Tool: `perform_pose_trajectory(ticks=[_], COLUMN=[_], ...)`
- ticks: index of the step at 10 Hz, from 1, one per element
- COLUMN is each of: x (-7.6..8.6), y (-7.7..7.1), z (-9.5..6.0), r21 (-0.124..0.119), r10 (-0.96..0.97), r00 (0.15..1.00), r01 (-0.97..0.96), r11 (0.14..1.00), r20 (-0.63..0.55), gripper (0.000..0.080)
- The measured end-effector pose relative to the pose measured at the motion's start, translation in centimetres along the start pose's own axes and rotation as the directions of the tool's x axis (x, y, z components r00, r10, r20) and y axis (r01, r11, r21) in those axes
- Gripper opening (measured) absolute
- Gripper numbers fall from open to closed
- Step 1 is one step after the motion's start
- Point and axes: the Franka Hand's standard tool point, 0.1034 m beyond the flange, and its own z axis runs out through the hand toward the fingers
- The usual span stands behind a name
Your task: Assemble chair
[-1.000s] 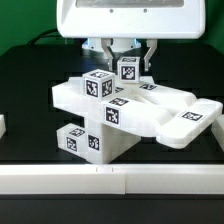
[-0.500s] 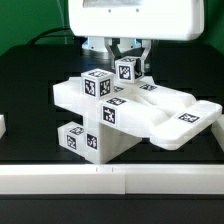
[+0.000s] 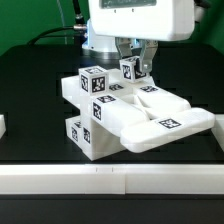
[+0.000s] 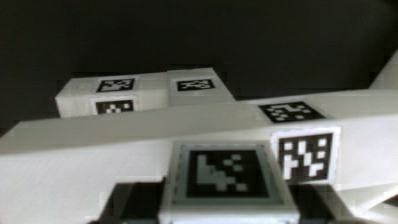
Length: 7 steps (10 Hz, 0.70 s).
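Rail first: nearest you in the exterior view, a white rail runs across the front edge of the black surface. At the exterior view's left edge a small white piece just pokes into sight; you cannot tell what it is.

Behind the rail, the chair sits on the surface about mid-picture, a chunky white assembly with black-and-white tags on many faces. You can see a tagged block low on its near left corner, touching the surface, and a long slab tilting out toward the exterior view's right, carrying a tag on its upper face. Higher up on the left stands a cube-like part with tags on three faces.

Farther back, the gripper hangs down from the large white housing at the top, right over the rear of the chair. Between its jaws you see a small tagged cube, with the jaws closed against its sides. In the wrist view that cube fills the near foreground between the dark fingers, though the picture is blurred there. Beyond it the chair's slabs spread out, tags facing up.
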Motion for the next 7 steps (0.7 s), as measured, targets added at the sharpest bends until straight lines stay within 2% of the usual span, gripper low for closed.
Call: perform_pose_trajectory(ticks=[3,4,5,6,7], x=[-0.09,-0.04,-0.05,-0.14,-0.09], y=[-0.03,-0.02,0.00,-0.01,0.03], z=[0.02,0.01,0.01,0.02,0.03], r21=[0.003,0.003,0.001,-0.002,-0.001], r10=[0.061,0.011,-0.015,-0.081,-0.172], r00=[0.998,1.000,1.000,0.997,0.985], r01=[-0.061,-0.011,0.015,0.081,0.172], r11=[0.998,1.000,1.000,0.997,0.985], r20=[0.004,0.004,0.006,0.008,0.008], gripper=[0.0287,0.0443,0.0443,0.0607,0.0642])
